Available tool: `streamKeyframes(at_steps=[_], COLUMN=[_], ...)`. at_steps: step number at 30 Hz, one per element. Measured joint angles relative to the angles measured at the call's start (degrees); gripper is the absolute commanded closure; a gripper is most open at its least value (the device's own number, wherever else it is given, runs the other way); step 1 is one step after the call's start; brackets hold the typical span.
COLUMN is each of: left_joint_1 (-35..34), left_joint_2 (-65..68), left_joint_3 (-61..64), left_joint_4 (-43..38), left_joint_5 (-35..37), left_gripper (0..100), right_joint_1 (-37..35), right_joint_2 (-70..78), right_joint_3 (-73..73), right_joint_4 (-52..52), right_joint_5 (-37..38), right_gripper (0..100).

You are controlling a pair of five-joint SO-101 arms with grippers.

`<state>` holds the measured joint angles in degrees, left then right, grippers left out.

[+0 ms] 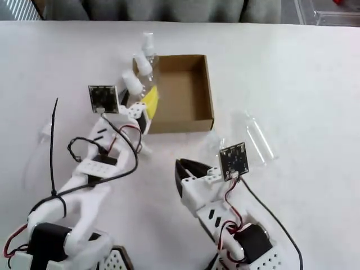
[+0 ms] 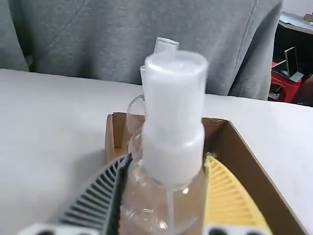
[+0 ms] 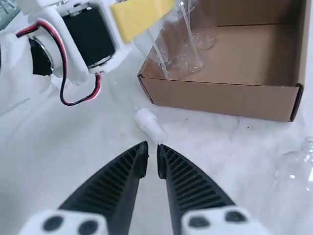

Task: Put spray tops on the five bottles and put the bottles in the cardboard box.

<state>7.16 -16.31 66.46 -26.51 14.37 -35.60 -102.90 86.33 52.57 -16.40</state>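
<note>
Boxing is the step in hand, judged from the high view. The left gripper is clenched on a clear plastic bottle with a white spray top, held at the near-left wall of the open brown cardboard box. An uncapped clear bottle lies on the white counter, right of the box. The right gripper rests nearer the arms' bases.

From the left wrist, the grey and yellow fingers grasp the bottle's body below the top. Two more capped bottles stand behind it along the box's left side.

From the right wrist, the right gripper has its black jaws drawn almost together on nothing. A loose white spray top lies on the counter between the gripper and the box wall.

Next move, in my judgement: carry the held bottle clear over the wall, set it upright beside the other two, then release. Two loose tops and two bare bottles remain to be joined.

No brand, label or writing can be read.
</note>
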Motion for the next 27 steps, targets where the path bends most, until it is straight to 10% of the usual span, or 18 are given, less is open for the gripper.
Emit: streamKeyframes(at_steps=[20, 27], left_joint_1=[0.1, 0.1], left_joint_2=[7.9, 12.6], left_joint_3=[-6.9, -6.9], left_joint_4=[7.7, -0.8], left_joint_5=[-6.3, -6.7], left_gripper=[98, 98], right_joint_1=[0.0, 0.0], right_joint_2=[0.0, 0.0], right_joint_3=[0.0, 0.0], right_joint_4=[0.0, 0.0], right_joint_5=[0.0, 0.0], right_gripper=[98.1, 98.1])
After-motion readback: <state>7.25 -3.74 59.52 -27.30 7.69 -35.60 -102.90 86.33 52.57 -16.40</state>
